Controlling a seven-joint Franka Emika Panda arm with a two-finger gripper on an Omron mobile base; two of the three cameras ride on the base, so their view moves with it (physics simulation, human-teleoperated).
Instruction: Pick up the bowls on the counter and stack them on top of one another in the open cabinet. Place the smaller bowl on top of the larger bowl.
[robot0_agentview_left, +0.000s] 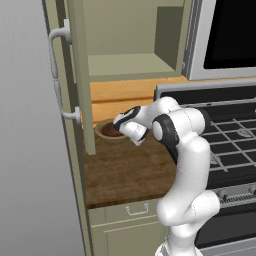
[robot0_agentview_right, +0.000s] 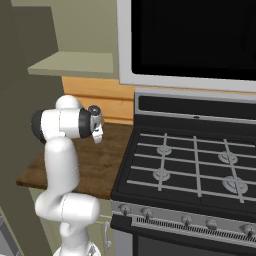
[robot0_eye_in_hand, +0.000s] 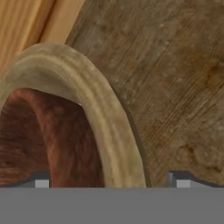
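My gripper (robot0_eye_in_hand: 109, 179) is spread wide, straddling the larger bowl (robot0_eye_in_hand: 114, 131) rim on the counter (robot0_eye_in_hand: 175, 87) — smaller bowl (robot0_eye_in_hand: 39, 135) nested inside. Cabinet (robot0_agentview_left: 130, 65) shelf above is bare — lifting remains.

No legible text or markings anywhere.

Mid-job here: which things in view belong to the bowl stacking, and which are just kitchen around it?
Job:
- larger bowl, tan rim
- smaller bowl, dark reddish-brown, inside that rim
- counter
- cabinet, door open
- pincer, open astride the rim

Just there:
- stove
- microwave
- drawer
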